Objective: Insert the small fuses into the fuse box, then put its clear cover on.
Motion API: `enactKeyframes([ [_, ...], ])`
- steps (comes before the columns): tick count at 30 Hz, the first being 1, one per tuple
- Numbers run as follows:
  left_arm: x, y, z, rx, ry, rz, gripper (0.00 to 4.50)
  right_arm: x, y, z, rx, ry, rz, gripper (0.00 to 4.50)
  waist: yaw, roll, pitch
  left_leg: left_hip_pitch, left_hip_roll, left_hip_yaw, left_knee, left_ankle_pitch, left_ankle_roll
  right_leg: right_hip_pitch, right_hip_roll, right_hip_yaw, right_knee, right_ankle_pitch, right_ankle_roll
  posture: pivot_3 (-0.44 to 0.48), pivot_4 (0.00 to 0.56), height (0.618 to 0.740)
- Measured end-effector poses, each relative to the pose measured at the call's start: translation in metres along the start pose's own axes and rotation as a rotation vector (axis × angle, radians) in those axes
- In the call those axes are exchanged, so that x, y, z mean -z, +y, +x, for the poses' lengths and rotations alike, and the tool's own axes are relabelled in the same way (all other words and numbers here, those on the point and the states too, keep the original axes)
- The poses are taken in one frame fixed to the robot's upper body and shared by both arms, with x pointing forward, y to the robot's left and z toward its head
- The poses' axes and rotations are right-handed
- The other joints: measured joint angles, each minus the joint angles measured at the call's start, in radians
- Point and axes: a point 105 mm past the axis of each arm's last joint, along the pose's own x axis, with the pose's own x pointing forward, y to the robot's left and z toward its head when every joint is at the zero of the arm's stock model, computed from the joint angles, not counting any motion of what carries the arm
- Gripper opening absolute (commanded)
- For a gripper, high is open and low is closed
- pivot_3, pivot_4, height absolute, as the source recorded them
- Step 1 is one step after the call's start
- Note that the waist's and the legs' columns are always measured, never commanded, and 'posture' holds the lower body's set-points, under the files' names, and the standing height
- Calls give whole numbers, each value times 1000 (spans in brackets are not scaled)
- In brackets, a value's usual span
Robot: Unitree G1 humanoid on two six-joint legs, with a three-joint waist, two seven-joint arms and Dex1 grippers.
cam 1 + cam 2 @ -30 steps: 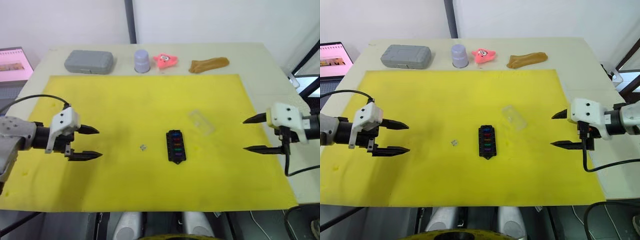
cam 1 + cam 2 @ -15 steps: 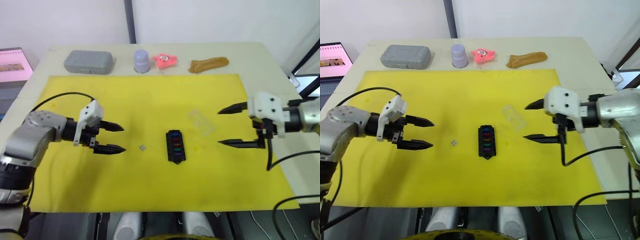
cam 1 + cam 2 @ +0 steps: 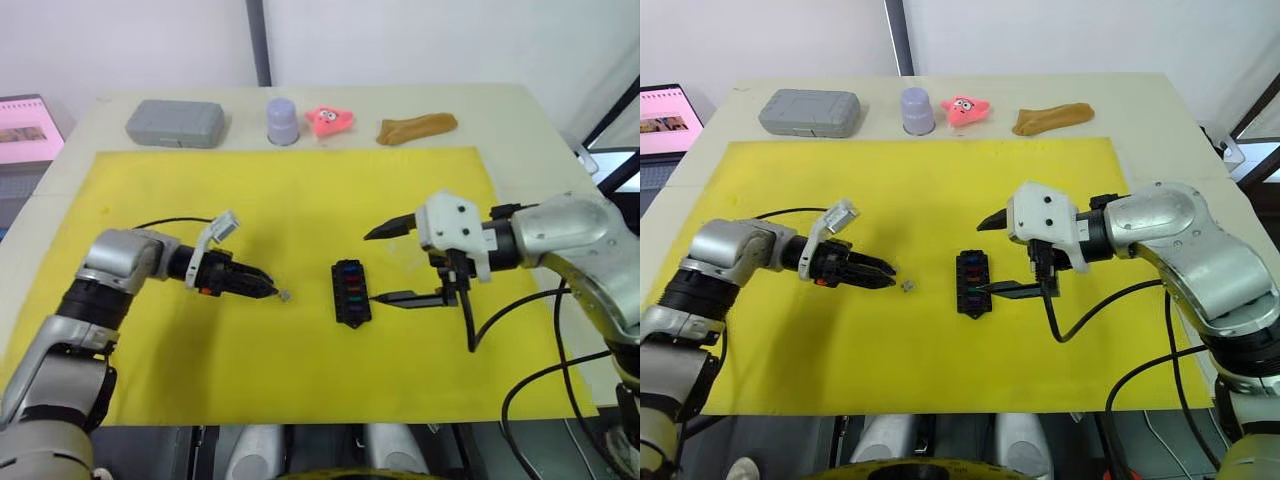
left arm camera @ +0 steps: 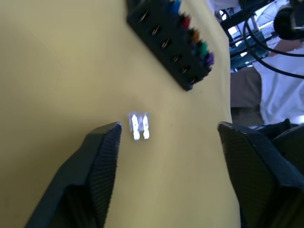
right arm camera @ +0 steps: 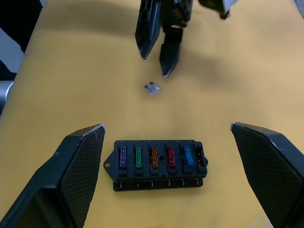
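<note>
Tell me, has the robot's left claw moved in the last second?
Yes. The left gripper has reached inward across the yellow mat toward the fuse box, and its fingers now flank the loose pale fuse.

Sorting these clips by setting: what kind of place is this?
Probably an indoor lab or test bench, not a home. A yellow mat covers a pale table, unrelated props such as a grey case and pink toy line its far edge, and a monitor stands beside it.
</note>
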Motion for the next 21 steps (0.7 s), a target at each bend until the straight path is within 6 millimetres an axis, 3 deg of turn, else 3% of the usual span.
enactKeyframes([
  [11, -4, 2, 7, 20, 31, -43, 3641, 0, 4, 3, 19, 6, 19, 4500, 3, 0, 0, 0, -1, 0, 0, 0, 0, 0, -1, 0, 0, 0, 0, 0, 150, 740],
  [21, -2, -4, 27, 78, 97, -31, 3641, 1, 3, 3, 30, 13, 38, 4500, 4, 0, 0, 0, -1, 0, 0, 0, 0, 1, -1, 0, 0, 0, 0, 0, 150, 740],
])
